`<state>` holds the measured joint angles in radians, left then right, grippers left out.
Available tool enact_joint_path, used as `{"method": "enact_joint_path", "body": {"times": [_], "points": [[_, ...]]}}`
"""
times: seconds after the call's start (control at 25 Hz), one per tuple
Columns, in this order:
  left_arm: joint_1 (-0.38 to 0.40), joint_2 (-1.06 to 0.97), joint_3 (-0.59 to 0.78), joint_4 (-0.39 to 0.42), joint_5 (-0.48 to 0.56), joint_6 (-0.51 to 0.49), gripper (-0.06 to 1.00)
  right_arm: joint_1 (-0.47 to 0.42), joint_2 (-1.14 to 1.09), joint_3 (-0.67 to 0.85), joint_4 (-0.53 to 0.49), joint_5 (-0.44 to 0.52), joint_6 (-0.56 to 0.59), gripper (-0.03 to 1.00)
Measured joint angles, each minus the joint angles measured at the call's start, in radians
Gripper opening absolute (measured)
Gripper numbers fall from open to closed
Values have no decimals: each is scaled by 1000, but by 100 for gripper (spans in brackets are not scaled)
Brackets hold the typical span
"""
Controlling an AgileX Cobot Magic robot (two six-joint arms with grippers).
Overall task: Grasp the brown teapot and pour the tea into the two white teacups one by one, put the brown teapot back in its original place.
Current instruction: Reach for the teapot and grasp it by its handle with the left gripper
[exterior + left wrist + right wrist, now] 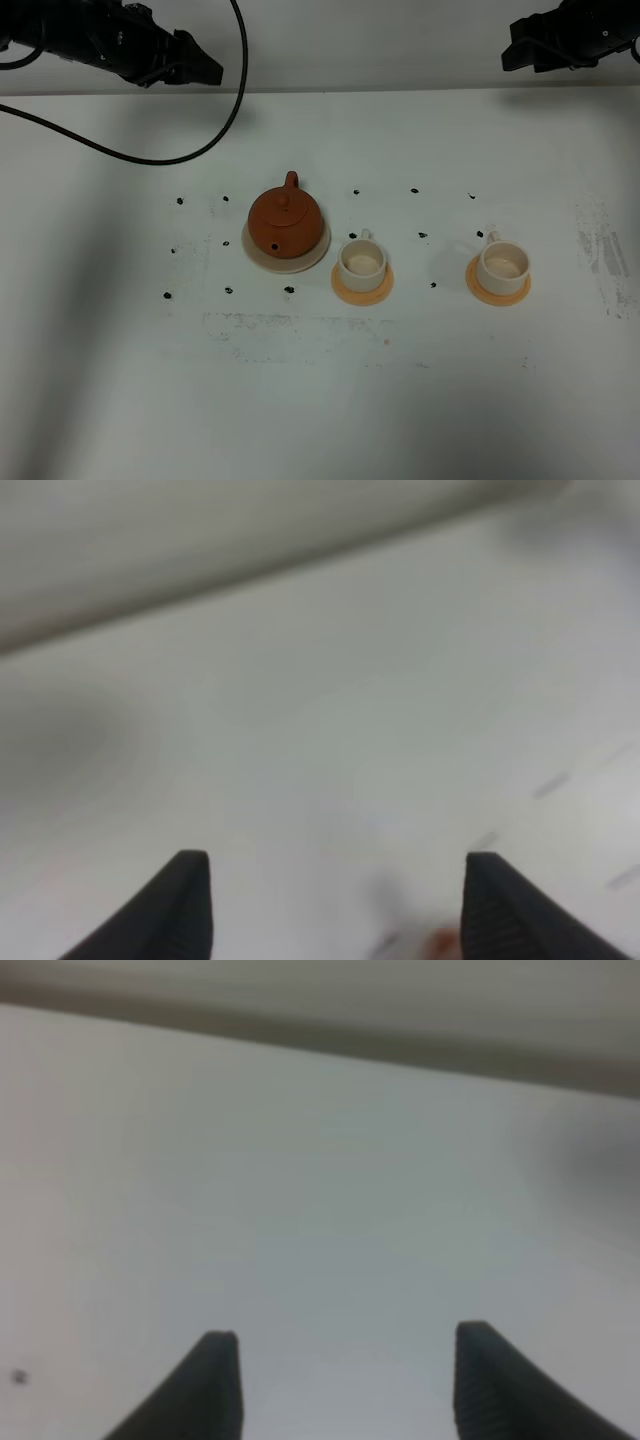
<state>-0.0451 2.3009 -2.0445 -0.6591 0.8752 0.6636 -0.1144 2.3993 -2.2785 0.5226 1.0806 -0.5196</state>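
As I look across the table (320,400), the middle teacup (361,262) and right teacup (503,265) each sit on an orange coaster (362,295). Just left and slightly farther, the brown teapot (284,220) stands on its beige saucer (290,266). Farthest back, left fingers (185,905) and right fingers (215,1385) hang released, about half open.
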Motion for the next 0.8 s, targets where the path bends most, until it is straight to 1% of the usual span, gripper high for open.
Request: {"method": "enact_joint_path", "body": {"times": [0.08, 0.12, 0.2, 0.28, 0.48, 0.6, 0.72, 0.8], "points": [[-14, -21, 0, 99, -8, -66, 56, 5, -6, -5, -65, 17, 27, 49], [-17, -31, 0, 131, -12, -83, 56, 5, -12, -7, -81, 26, 34, 49], [-18, -47, 3, 168, -15, -99, 56, 5, -35, -8, -111, 34, 52, 49], [-20, -61, 34, 194, -33, -112, 56, 5, -79, 12, -132, 32, 72, 49], [-28, -128, 201, 209, -122, -118, 56, 5, -252, 169, -184, -13, 75, 49], [-36, -189, 302, 210, -206, -119, 56, 5, -352, 271, -217, -23, 75, 49], [-71, -257, 385, 212, -281, -122, 56, 5, -483, 401, -223, -64, 82, 49], [-106, -293, 414, 212, -304, -123, 56, 5, -575, 499, -225, -119, 83, 49]]}}
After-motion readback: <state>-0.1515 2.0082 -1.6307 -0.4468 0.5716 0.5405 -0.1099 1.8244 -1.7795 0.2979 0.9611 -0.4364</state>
